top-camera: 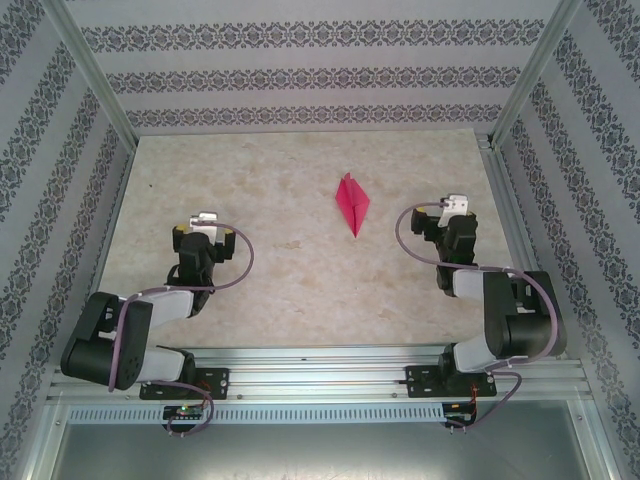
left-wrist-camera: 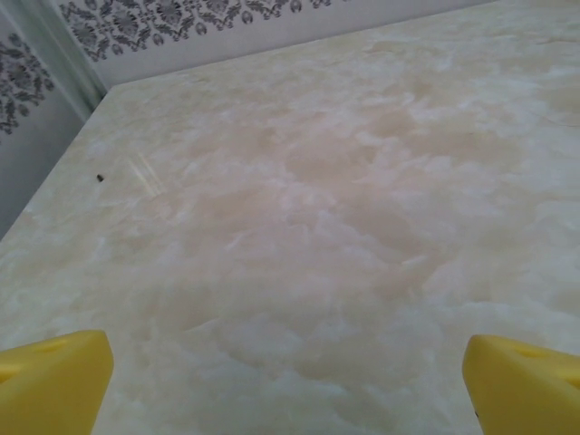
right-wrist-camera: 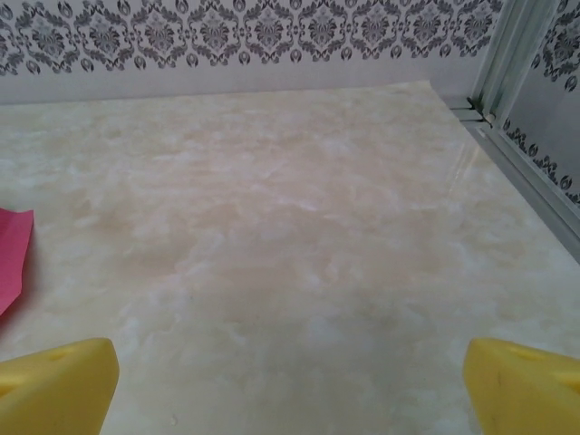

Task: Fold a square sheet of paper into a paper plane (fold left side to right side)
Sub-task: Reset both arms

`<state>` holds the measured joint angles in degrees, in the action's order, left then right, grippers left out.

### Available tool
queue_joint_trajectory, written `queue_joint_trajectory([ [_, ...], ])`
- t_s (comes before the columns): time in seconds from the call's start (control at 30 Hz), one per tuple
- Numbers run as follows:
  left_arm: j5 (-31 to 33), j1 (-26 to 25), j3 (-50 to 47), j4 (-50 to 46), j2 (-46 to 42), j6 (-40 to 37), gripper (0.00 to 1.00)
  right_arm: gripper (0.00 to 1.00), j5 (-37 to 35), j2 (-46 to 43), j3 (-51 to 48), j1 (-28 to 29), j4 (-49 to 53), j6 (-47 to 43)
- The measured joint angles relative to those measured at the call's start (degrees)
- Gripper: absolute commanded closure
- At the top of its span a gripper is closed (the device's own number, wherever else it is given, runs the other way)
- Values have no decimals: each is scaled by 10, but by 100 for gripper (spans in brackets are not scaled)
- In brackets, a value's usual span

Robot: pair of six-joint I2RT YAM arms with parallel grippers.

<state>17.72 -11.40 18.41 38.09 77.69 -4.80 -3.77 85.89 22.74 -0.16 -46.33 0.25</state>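
Lying lengthwise away from the arms, the paper plane [top-camera: 352, 203] has the right end effector [top-camera: 455, 207] nearer, on its right, the left end effector [top-camera: 205, 222] farther off; both stand open, empty

My arms, both folded near their bases: left gripper [top-camera: 204, 230] left of centre, right gripper [top-camera: 452, 212] right of centre, jaws spread wide.

I'm looking at a pale, cream marbled table [top-camera: 250, 290] with a faint sheen. The bright pink paper plane [top-camera: 352, 203] lies on it, right of centre in the far half, a narrow kite shape with its long sharp point toward me. My left wrist view picks up a tiny dark speck [left-wrist-camera: 99, 178] near the table's left edge.
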Motion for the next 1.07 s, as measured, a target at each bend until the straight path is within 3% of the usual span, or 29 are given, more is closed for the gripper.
queue_joint_trajectory([
  [0.27, -54, 17, -5, 137, 100, -3, 0, 2, -6, 20, -27, -5, -61, 2],
  [0.5, -85, 66, 38, 112, 119, 21, 0, 2, -9, 20, -27, -7, -80, 2],
  [1.07, -117, 69, 43, 102, 119, 26, 0, 2, -13, 20, -27, -7, -84, 2],
])
